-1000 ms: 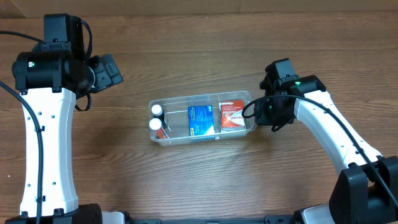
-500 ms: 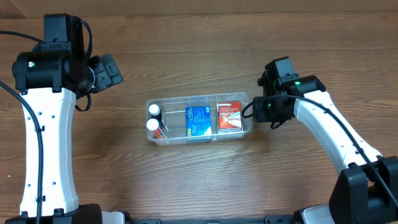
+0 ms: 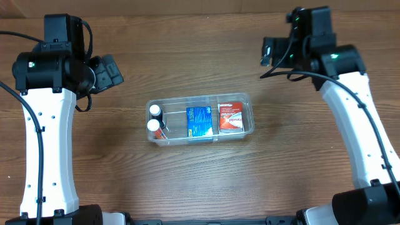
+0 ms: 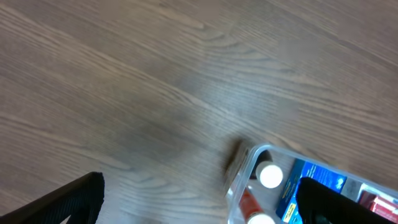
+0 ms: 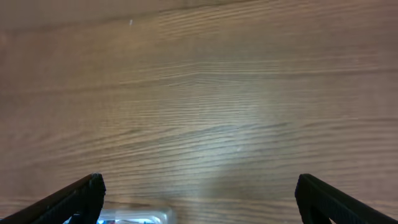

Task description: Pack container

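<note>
Bare wood-grain table point(image 3: 200, 181) fills most of each view. A blue box point(image 3: 200, 121) and a red-and-white box point(image 3: 230, 117) lie side by side, below and left of the right gripper point(image 3: 267, 53), well apart from it. Two white-capped bottles point(image 3: 155, 110) stand below and right of the left gripper point(image 3: 115, 70).

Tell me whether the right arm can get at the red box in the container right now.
Probably yes. The red box sits at the end of the open-topped container nearest the right arm. Nothing lies over it, and the jaws stand open above bare table beyond it.
</note>
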{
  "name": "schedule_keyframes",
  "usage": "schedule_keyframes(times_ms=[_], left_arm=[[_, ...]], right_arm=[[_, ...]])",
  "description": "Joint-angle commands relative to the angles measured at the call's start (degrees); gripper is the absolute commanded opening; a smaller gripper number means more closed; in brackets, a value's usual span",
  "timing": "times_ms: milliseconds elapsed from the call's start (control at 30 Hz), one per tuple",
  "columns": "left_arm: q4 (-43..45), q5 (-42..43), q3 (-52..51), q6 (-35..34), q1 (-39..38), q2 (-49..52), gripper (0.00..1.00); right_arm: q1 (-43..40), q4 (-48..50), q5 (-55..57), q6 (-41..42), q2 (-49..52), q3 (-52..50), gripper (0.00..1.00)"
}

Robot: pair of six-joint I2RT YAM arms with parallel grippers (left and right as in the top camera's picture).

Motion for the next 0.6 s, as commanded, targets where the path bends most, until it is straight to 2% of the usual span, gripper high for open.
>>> schedule_keyframes(times_ms=[0,100,300,567], left_arm=[[-1.4,1.0,0.6,4.2,0.2,0.3,1.00],[-3.1,1.9,0.6,8.5,0.1,-0.2,1.00],[-2.1,1.6,-4.5,8.5,-2.8,-8.3,1.00],[10.9,1.1,-29.7,8.5,-5.4,-34.8,1.00]], right_arm=[[-1.8,-3.0,0.8,5.2,-3.1,1.5,1.00],[-2.0,-5.9,1.0,5.2,-6.0,1.3,1.00],[-2.0,-9.5,3.8,5.7,-15.2,-1.8,1.00],[-2.0,-2.8,5.0,7.1,-35.5,-22.7,1.00]])
